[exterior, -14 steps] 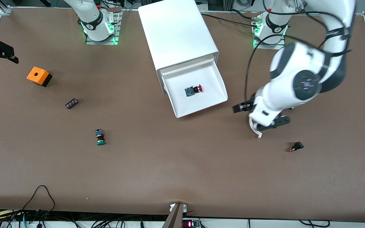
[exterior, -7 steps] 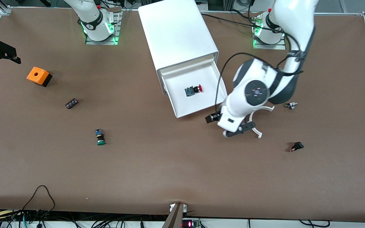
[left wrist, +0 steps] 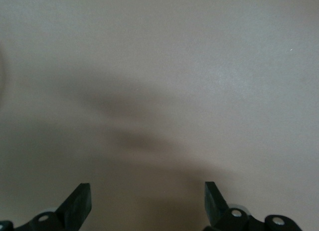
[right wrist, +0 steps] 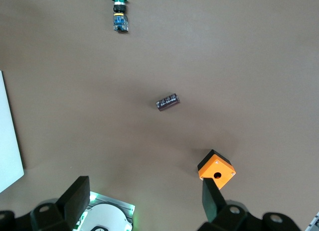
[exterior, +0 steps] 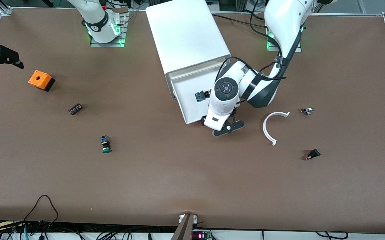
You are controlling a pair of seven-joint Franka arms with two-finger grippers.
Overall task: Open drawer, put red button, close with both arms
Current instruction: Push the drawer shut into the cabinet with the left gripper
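L gripper (exterior: 225, 127) at open drawer (exterior: 187, 110) front

The front view looks down from high across the table (exterior: 145, 186); the left wrist view hugs it, the right wrist view shares the orange box (right wrist: 216, 171).

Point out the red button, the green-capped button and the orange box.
red button (exterior: 207, 93), front view, on its black collar, in the open drawer.
green-capped button (exterior: 105, 144), front view, on its body above the green cap.
orange box (exterior: 39, 79), front view, on its orange top.
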